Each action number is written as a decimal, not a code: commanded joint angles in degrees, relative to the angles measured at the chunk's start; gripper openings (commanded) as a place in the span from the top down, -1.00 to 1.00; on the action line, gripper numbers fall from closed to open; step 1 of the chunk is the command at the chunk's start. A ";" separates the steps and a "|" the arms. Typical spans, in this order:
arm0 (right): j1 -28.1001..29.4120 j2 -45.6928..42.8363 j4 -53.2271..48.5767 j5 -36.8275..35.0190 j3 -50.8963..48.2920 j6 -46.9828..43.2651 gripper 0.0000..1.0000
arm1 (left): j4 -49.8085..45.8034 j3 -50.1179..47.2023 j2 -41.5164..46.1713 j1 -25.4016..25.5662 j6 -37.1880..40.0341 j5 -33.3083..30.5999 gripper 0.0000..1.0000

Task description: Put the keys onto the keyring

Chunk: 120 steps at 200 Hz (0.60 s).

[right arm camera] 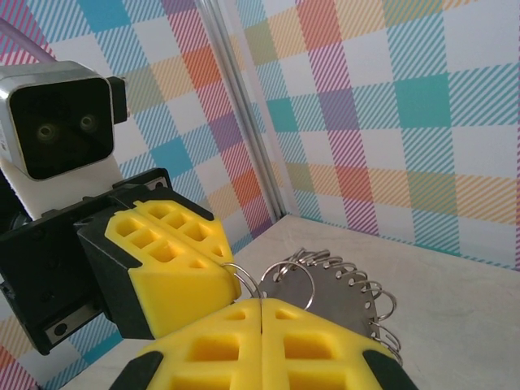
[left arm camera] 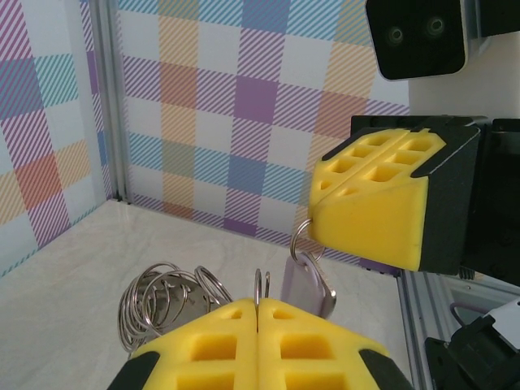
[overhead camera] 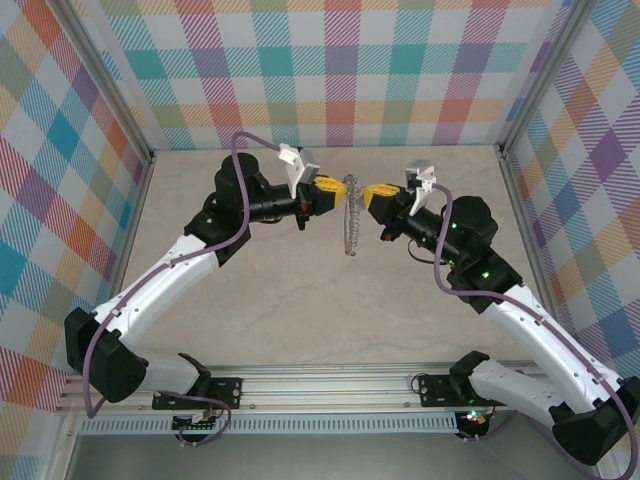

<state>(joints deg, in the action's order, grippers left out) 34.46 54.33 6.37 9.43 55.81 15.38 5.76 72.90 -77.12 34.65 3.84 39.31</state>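
Note:
Both grippers meet tip to tip above the table's middle. My left gripper [overhead camera: 334,191] [left arm camera: 258,307] is shut on a thin split ring [left arm camera: 262,284] that stands up between its yellow pads. A flat metal plate strung with several silver rings, the keyring [left arm camera: 162,301] [right arm camera: 341,292] [overhead camera: 350,222], hangs beside and below the tips. My right gripper [overhead camera: 370,192] [right arm camera: 262,305] is shut on a small ring [left arm camera: 301,236], from which a key with a lilac head [left arm camera: 307,284] hangs. The key's ring [right arm camera: 244,279] runs into the right gripper's seam, clear of the left gripper's pads.
Checkered walls [overhead camera: 340,70] close in the table on three sides, with metal corner posts [overhead camera: 505,150] at the back. The beige tabletop [overhead camera: 330,300] stretches below the raised grippers. The arms' rail [overhead camera: 320,385] lies along the near edge.

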 commanded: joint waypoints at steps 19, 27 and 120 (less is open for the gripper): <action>-0.15 0.61 4.08 1.91 -0.35 -0.39 1.00 | 0.98 3.46 0.57 1.11 -1.11 0.57 1.00; -0.18 0.86 4.33 2.14 -0.27 -0.26 1.00 | 0.71 3.66 0.34 1.20 -1.12 0.71 1.00; -0.18 3.45 6.41 4.36 1.67 0.36 1.00 | -1.52 4.87 -0.77 1.96 -0.42 1.47 1.00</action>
<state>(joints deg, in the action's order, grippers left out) 34.46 57.47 8.36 12.27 55.81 15.62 4.12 74.94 -77.56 35.62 3.03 39.53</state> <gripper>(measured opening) 0.050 0.049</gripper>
